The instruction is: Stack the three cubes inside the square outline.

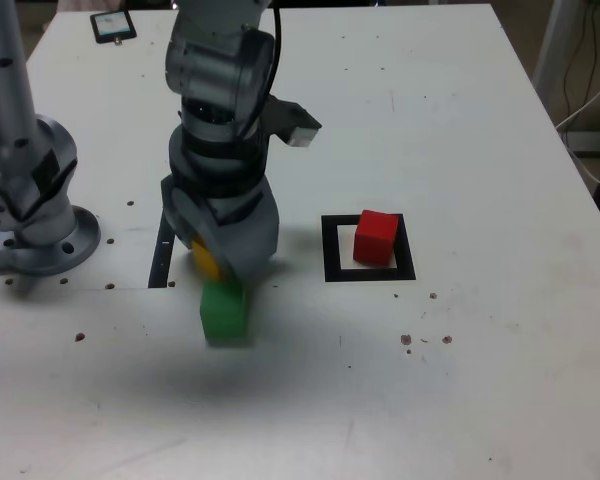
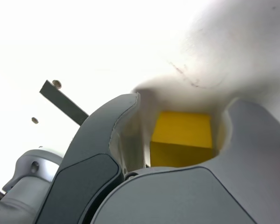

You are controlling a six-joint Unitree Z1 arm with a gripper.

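Observation:
The yellow cube (image 1: 205, 258) (image 2: 181, 137) is held just above the white table, mostly hidden under my gripper (image 1: 218, 264) (image 2: 182, 154) in the exterior view. In the wrist view it sits between the two grey jaws, which press against both of its sides. The green cube (image 1: 223, 312) lies just in front of the gripper, close to the yellow one. To the exterior view's right, the red cube (image 1: 376, 237) stands inside the square outline (image 1: 332, 250), apart from the gripper.
A thin black strip (image 1: 163, 250) (image 2: 65, 103) lies beside the gripper. The grey base of my own arm (image 1: 30, 205) stands at the exterior view's left. A small dark device (image 1: 112, 26) lies at the far edge. Small screw holes dot the table.

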